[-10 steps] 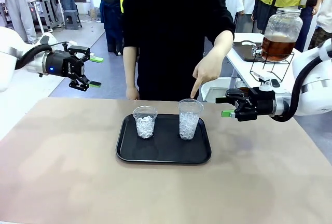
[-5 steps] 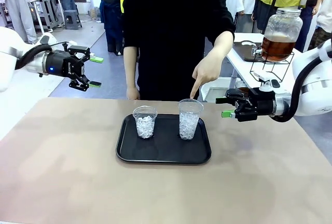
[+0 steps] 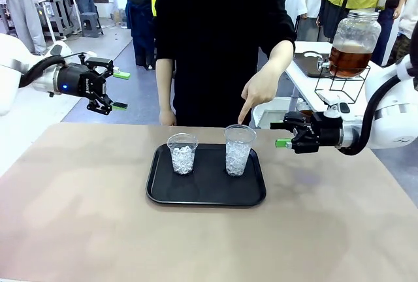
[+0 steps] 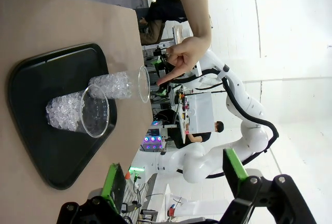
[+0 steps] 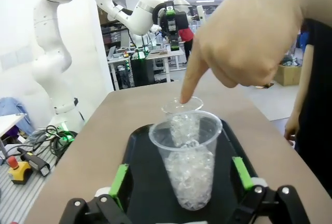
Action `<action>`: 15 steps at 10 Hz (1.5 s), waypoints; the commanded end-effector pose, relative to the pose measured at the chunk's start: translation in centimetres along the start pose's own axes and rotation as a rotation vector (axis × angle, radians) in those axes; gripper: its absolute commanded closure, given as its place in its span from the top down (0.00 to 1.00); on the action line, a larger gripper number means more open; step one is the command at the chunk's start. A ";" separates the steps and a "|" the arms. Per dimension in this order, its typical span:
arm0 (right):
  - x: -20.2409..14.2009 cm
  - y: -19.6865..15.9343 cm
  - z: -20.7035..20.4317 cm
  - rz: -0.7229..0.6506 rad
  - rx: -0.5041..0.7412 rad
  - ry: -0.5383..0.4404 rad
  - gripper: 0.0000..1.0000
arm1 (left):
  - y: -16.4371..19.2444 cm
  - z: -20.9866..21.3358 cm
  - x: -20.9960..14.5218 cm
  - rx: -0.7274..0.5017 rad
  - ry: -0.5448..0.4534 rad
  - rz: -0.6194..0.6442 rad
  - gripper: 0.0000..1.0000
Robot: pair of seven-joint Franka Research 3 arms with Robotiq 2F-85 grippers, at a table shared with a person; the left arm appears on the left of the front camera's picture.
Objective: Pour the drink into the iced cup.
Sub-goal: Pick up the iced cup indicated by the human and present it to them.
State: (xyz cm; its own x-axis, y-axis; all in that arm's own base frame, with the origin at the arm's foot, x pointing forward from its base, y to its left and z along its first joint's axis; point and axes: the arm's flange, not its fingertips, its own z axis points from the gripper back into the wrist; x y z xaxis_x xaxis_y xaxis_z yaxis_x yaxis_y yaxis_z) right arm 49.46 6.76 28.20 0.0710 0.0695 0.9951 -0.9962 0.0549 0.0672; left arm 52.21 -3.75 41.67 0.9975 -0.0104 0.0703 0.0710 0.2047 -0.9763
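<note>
So far the drink (image 3: 347, 61) sits untouched, amber in a big lidded jar (image 3: 356, 32) on a wire stand (image 3: 343, 90) at the side table (image 3: 302, 91) behind the right arm, well apart from both cups. The tall cup (image 3: 238, 150), full of ice, stands on the right half of the black tray (image 3: 209, 192), with a shorter iced cup (image 3: 182, 153) beside it. A person's hand (image 3: 260, 89) points a finger down at the tall cup's rim, exactly as a second ago. The one thing that has changed is the right gripper (image 3: 280, 134): it has crept a little nearer the tall cup, jaws spread wide and empty. From its wrist camera the cup sits squarely between the green pads (image 5: 239, 172) but is not yet touched. The left gripper (image 3: 120, 90) hangs off to the far left above the table (image 3: 98, 217), also spread and empty, unmoved. Probably the right arm is lining up on the pointed-out cup, and no pouring has begun
</note>
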 end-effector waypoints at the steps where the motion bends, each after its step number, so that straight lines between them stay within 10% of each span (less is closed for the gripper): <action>1: -1.4 -1.3 -1.6 0.056 -0.032 -0.011 1.00 | -0.1 0.0 0.0 0.001 -0.002 -0.002 1.00; 15: -5.3 -1.8 -6.6 0.000 0.017 -0.038 1.00 | -0.1 0.0 0.0 0.001 -0.002 -0.002 1.00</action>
State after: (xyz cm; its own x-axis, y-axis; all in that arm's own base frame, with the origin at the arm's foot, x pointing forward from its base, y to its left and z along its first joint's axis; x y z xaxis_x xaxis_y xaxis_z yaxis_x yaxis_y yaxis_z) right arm 50.60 12.04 22.33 0.0781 0.0394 0.9962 -0.9965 0.0322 0.0769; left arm 52.21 -3.75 41.67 0.9975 -0.0104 0.0704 0.0710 0.2047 -0.9762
